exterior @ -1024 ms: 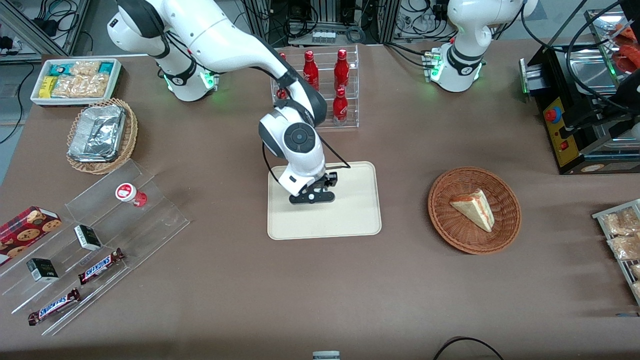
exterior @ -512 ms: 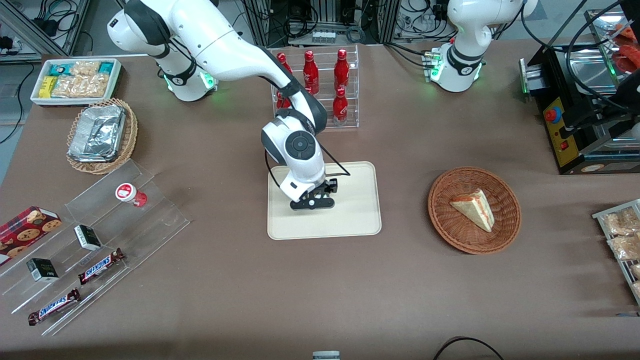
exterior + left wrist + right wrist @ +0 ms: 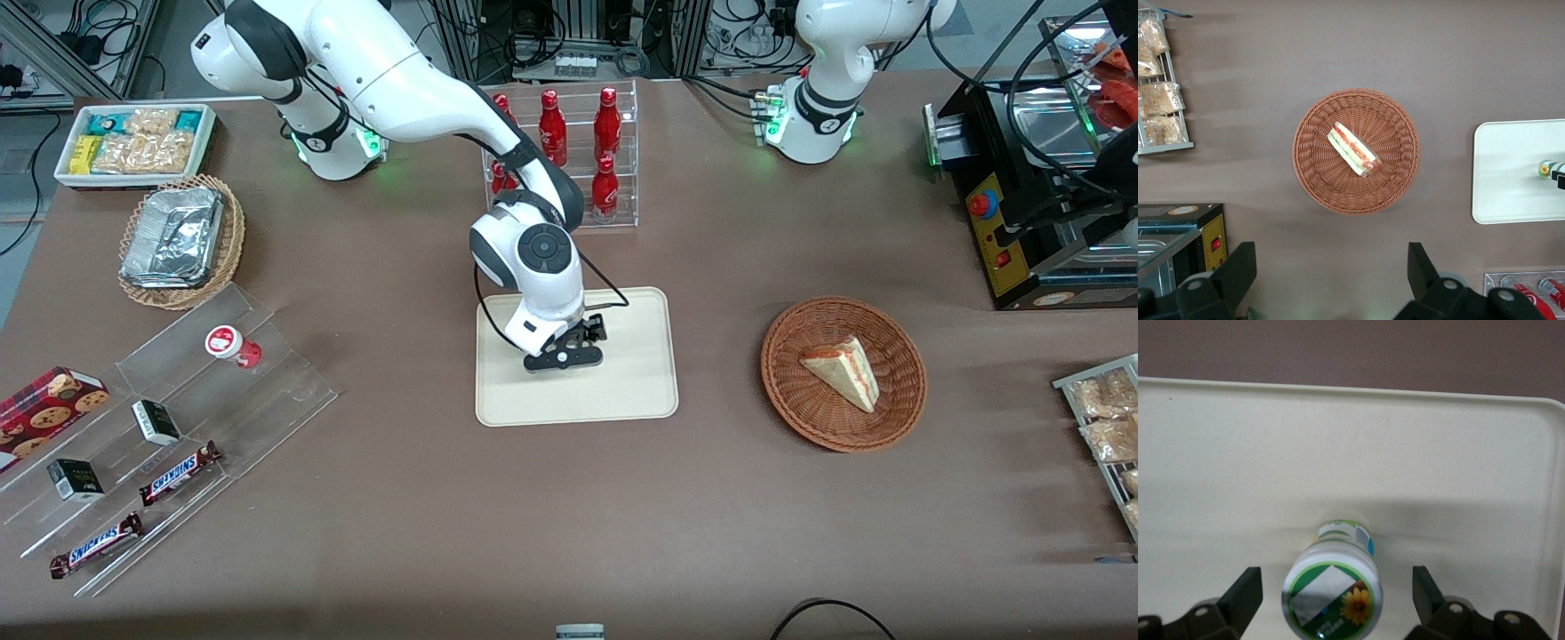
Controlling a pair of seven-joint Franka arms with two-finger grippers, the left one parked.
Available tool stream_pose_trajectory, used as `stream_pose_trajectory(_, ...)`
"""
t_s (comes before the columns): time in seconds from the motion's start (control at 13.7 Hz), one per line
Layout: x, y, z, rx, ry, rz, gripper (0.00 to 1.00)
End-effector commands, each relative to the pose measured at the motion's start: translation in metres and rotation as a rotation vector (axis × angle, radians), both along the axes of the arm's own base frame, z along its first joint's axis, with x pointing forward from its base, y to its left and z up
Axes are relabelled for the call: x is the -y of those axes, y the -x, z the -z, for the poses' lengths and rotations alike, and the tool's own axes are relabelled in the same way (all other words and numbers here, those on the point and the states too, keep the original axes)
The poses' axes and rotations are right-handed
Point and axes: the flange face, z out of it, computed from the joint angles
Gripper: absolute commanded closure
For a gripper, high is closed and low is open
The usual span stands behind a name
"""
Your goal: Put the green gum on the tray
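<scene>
The green gum (image 3: pixel 1333 593) stands upright on the cream tray (image 3: pixel 1438 453), its white-and-green lid facing the wrist camera. My right gripper (image 3: pixel 1335 588) hangs open straight above it. One black finger stands off each side of the bottle with a clear gap, touching nothing. In the front view the gripper (image 3: pixel 564 358) is low over the middle of the tray (image 3: pixel 622 391) and hides the bottle. The left wrist view shows the green gum (image 3: pixel 1546 169) on the tray (image 3: pixel 1511 173), beside the gripper's black tip.
A clear rack of red bottles (image 3: pixel 569 151) stands farther from the front camera than the tray. A wicker basket with a sandwich (image 3: pixel 843 373) lies toward the parked arm's end. Toward the working arm's end, a clear stepped display (image 3: pixel 178 418) holds a red-lidded gum bottle (image 3: pixel 231 345) and snack bars.
The gripper and wrist have shifted slightly over the tray toward the parked arm's end. The tray has not moved.
</scene>
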Motion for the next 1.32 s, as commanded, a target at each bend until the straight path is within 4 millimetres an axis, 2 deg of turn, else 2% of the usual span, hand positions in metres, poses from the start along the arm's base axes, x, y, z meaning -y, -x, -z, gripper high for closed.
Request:
stream_pose_trajectory(0.0, 0.000, -0.004, -0.019, 0.011, 0.014, -0.014, 0.00)
stream_pose_trajectory(0.22, 0.011, -0.008, -0.054, -0.005, 0.031, -0.047, 0.00)
stream_pose_trajectory(0.51, 0.032, -0.002, -0.122, -0.052, 0.060, -0.072, 0.00)
stream_pose_trajectory(0.73, 0.075, -0.015, -0.163, -0.109, 0.080, -0.128, 0.00)
stream_pose_trajectory(0.95, 0.119, -0.029, -0.187, -0.159, 0.095, -0.172, 0.00)
stream_pose_trajectory(1.24, 0.211, -0.058, -0.221, -0.226, 0.091, -0.227, 0.00)
